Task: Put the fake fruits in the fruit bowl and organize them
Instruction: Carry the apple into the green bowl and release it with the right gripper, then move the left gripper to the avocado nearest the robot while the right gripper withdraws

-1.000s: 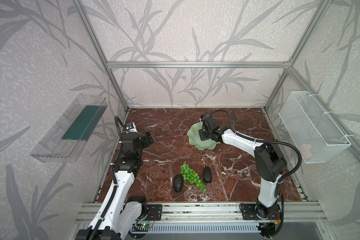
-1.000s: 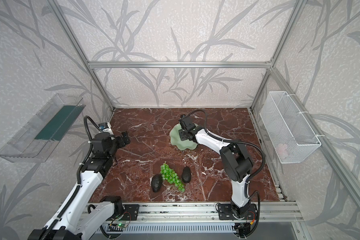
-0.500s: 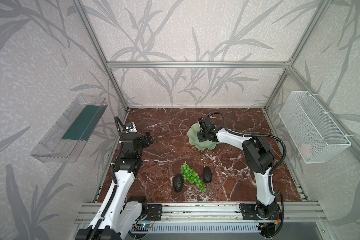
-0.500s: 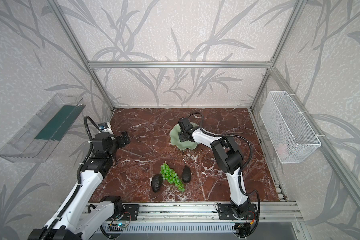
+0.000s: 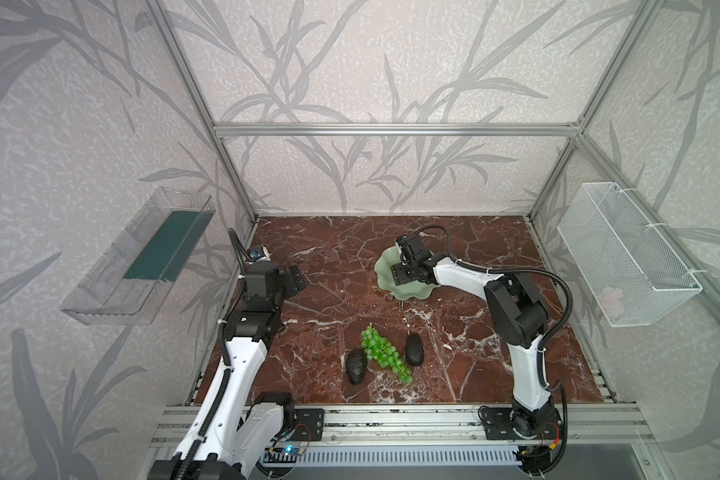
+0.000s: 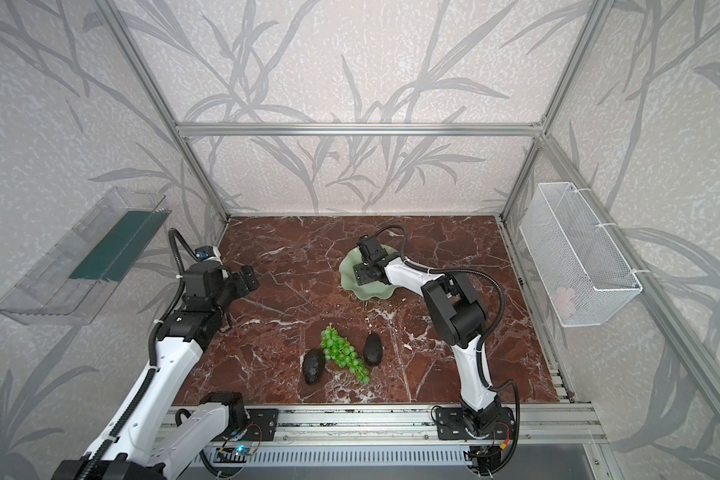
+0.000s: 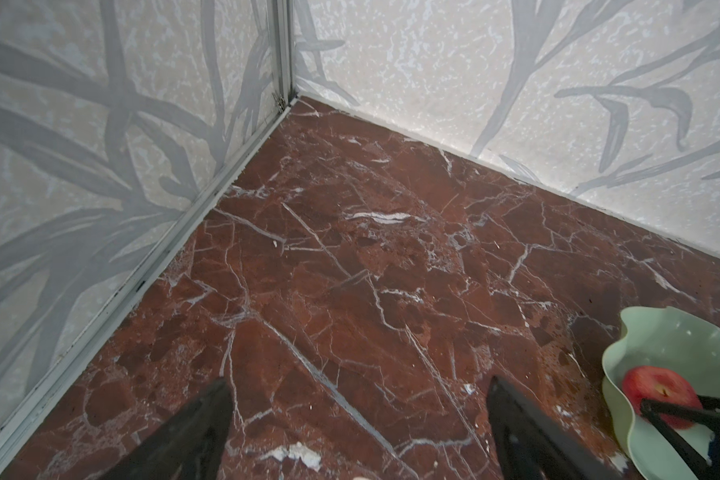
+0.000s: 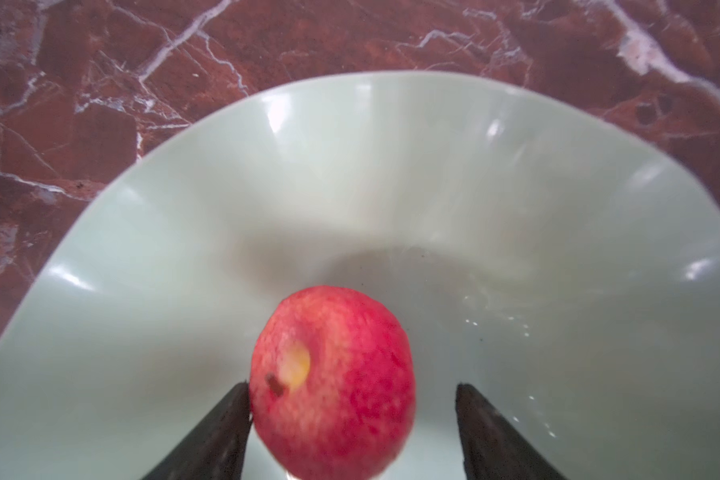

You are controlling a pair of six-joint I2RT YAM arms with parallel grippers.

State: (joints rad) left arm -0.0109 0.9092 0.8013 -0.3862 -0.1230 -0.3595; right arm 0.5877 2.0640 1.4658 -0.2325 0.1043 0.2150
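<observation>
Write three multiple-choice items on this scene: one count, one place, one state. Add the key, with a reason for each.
1. How many avocados lie on the tabletop? A one; B two; C four.
2. Where is the apple? A on the bare tabletop; B beside the avocados; C in the fruit bowl.
3. How do the fingers of the right gripper stand? A apart, one clear of the apple; B pressed together; C out of every view.

Key:
1 B: in both top views, two dark ones flank the grapes.
2 C: the pale green dish surrounds it.
3 A: the right wrist view shows a gap beside the apple.
</observation>
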